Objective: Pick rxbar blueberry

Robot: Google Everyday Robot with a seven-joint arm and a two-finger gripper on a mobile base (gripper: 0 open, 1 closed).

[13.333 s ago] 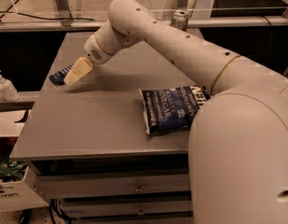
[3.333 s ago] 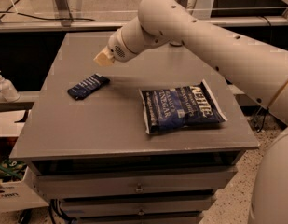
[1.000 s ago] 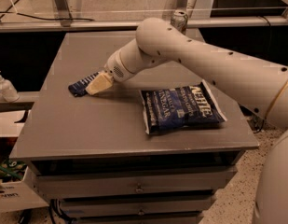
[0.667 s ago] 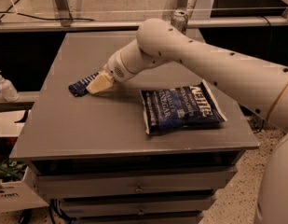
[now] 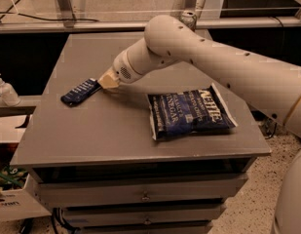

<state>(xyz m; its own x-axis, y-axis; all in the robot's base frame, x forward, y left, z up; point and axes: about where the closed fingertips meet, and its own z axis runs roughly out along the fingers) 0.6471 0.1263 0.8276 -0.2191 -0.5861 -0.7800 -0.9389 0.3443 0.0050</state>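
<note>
Far left, off the table, a pump bottle (image 5: 4, 89) stands upright on a low ledge. Below it a white box (image 5: 13, 206) sits on the floor, with something green poking out of it that I can't identify.

Next comes the grey table (image 5: 91, 140), with drawers (image 5: 145, 196) stacked under its top.

On the left part of the top the rxbar (image 5: 81, 91) lies flat. Its wrapper is dark navy with rows of small white text. It sits at a diagonal, left end nearer the front edge, right end farther back.

The gripper (image 5: 108, 79), tan at the tip, is down at table level, right against the bar's right end and overlapping it from my spot. It is closed, but whether it is pinching the bar, I cannot tell. The bar looks flat on the surface.

The white arm (image 5: 213, 57) runs from the gripper up and to the right, crossing above the middle of the table.

Behind the arm at the back edge, a small round can (image 5: 188, 17) peeks out, mostly hidden.

On the right half a chip bag (image 5: 191, 112) lies flat. It is dark blue with white lettering, slightly skewed, and well apart from the bar.

At the far right and lower right corner, the robot's white body (image 5: 291, 199) fills the edge.
</note>
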